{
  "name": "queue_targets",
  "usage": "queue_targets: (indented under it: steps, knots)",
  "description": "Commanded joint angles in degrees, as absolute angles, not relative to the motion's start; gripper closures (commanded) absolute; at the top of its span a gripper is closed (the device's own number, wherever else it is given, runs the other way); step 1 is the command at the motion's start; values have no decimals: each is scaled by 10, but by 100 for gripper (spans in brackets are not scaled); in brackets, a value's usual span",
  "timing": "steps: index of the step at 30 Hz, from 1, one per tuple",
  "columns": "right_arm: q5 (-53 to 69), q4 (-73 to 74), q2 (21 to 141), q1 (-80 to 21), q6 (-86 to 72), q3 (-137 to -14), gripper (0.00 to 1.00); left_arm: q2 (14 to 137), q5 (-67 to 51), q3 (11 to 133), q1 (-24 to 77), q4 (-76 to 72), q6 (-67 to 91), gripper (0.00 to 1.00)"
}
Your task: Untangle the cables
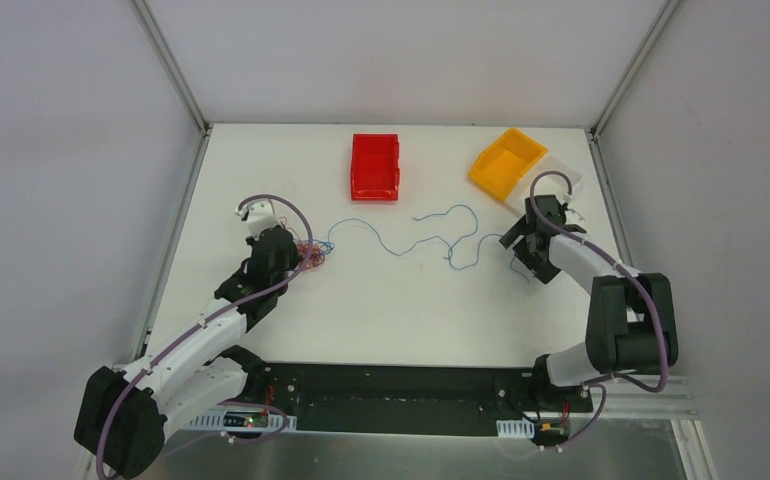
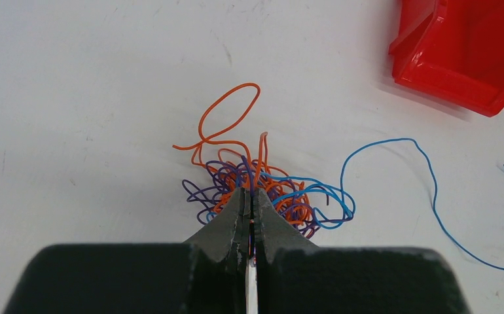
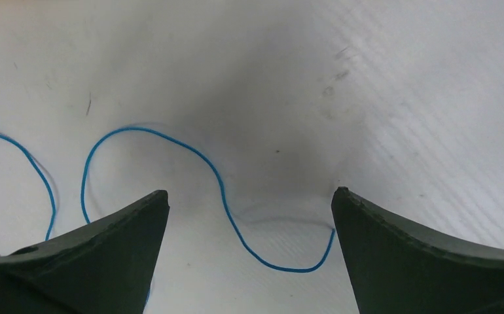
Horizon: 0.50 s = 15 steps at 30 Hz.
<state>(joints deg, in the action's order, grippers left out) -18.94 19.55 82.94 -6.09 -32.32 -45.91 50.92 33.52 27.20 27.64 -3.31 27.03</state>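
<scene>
The left gripper (image 2: 251, 198) is pressed together on the near edge of the knot of hair-thin red-orange, blue and dark purple cables (image 2: 262, 186), with a strand or two showing in the slit between its tips. The knot lies on the white table top (image 1: 381, 320) on the left side, just ahead of that arm. One long thin blue wire (image 3: 222, 186) runs out of the knot and wanders in loose waves across the middle of the table to the right gripper (image 3: 249, 196). That gripper's jaws are spread wide and hold nothing; a curve of the wire arches up off the table between them. A red plastic bin (image 1: 375, 165) and a yellow plastic bin (image 1: 507, 163) stand at the far side, apart from the work

The step in hand looks like drawing one blue strand free while the left arm anchors the tangle. The next move probably calls for the right gripper to drop until its tips meet the table, since the wire is so thin, and close on the curve between them. It would then pull rightward slowly, because the blue loops inside the knot may tighten rather than slip
</scene>
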Motion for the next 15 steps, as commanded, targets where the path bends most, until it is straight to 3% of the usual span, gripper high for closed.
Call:
queue_targets:
  steps: [1,15]
  knots:
    - [-77,159,858,-69,-333,-456,0,513,329,277,272,-35,275,100]
    - [-167,250,971,-205,-397,-592,0,532,318,284,272,-37,266,100]
